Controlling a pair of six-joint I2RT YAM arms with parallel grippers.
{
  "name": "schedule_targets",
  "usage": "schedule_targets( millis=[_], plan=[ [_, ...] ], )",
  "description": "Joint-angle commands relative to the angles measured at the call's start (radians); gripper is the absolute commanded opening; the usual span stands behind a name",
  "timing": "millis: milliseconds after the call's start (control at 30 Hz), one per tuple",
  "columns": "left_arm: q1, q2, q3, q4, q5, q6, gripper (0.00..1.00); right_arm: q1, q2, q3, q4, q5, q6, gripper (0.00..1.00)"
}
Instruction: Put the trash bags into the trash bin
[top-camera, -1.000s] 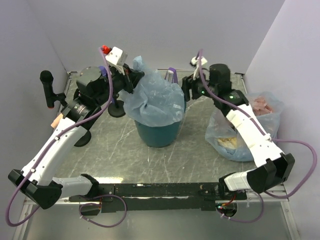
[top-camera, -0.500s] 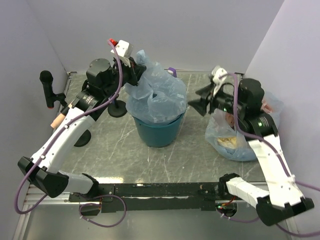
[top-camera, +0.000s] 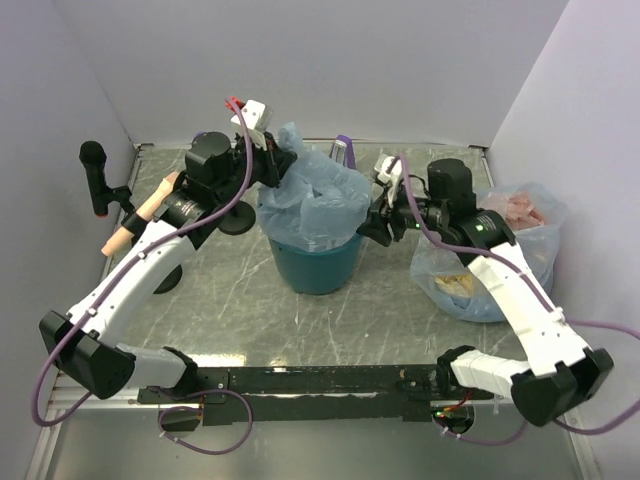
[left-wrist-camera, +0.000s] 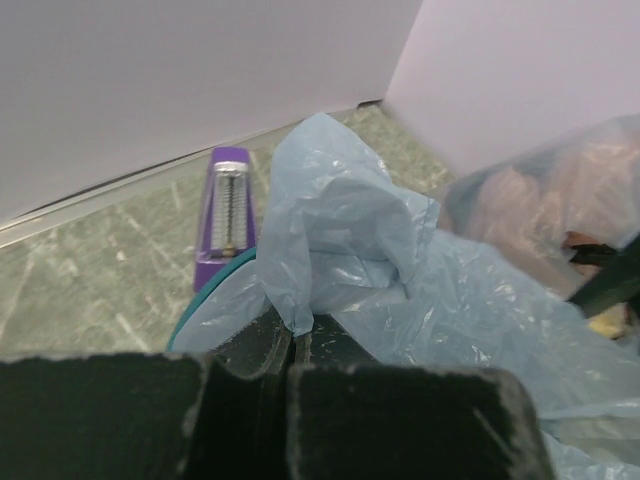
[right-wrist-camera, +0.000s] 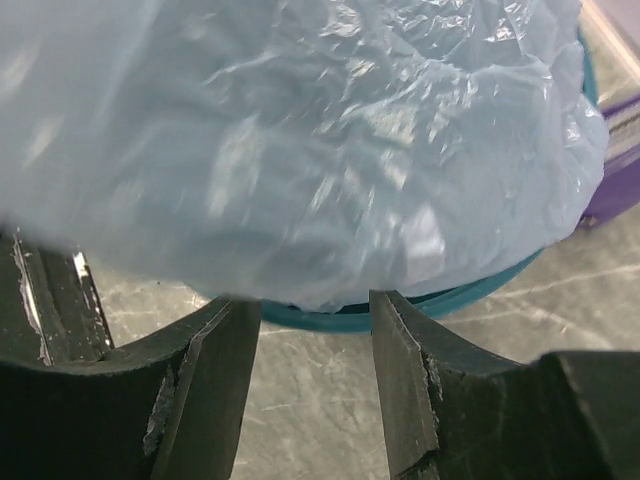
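Fingers (right-wrist-camera: 215, 380) gape on the right gripper (top-camera: 371, 227), the left gripper (top-camera: 275, 160) pinches the pale-blue bag (top-camera: 315, 200) — best nip its loose skirt low, drawing it down the teal bucket (top-camera: 315, 268).

Bright, soft and even from overhead, with only faint shadows on the table (top-camera: 400, 310). Pale glare across the trash bag (right-wrist-camera: 330, 130) just above the jaws of the right gripper (right-wrist-camera: 308, 305), smeared with blur up and leftward. Dark and unfocused at the jaws of the left gripper (left-wrist-camera: 292, 350), sharper beyond.
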Motion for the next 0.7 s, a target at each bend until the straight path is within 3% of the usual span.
schedule_targets(
  millis=[0, 133, 267, 500, 667],
  plan=[
    [0.002, 0.049, 0.046, 0.119, 0.087, -0.094, 0.01, 0.009, -0.001, 0.025, 0.053, 0.032, 0.016, 0.54],
    [0.002, 0.127, 0.098, 0.168, 0.154, -0.155, 0.01, 0.009, -0.048, 0.031, 0.011, 0.064, -0.012, 0.54],
    [0.002, 0.143, 0.11, 0.134, 0.155, -0.097, 0.01, 0.009, -0.092, 0.034, -0.026, 0.066, -0.035, 0.54],
    [0.003, -0.026, -0.081, 0.202, 0.066, 0.059, 0.01, 0.011, -0.107, 0.03, -0.01, 0.021, -0.004, 0.55],
    [0.005, -0.053, -0.144, 0.206, 0.05, 0.075, 0.01, 0.021, -0.053, 0.051, 0.01, 0.01, 0.017, 0.55]
  ],
)
